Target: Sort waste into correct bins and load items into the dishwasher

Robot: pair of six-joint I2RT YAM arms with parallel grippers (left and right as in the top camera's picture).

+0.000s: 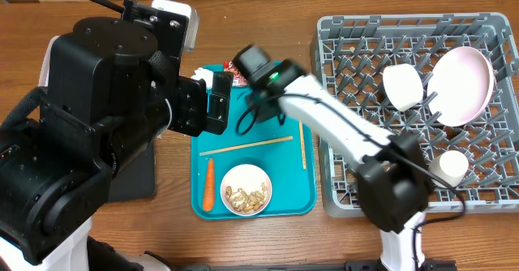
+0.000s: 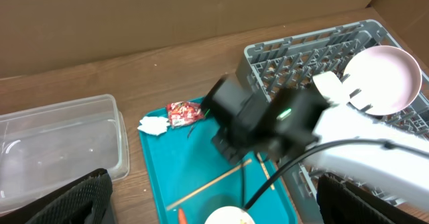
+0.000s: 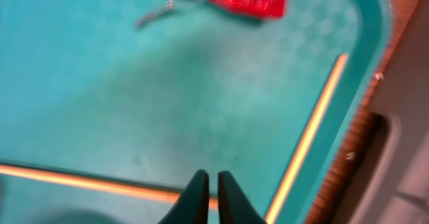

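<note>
The teal rectangular plastic serving tray (image 1: 285, 191) is faintly checkered, with a red crinkled snack wrapper (image 2: 183, 113) at its eleven o'clock and a small orange carrot (image 1: 209, 183) at seven. The square grey plastic dish rack (image 1: 365, 27) has a grid floor.

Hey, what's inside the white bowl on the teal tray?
Beige nut-like scraps sit in the bowl, with bare white floor showing beside them. Whatever lies beneath the scraps is covered.

Even bright light; wrist views motion-blurred.
</note>
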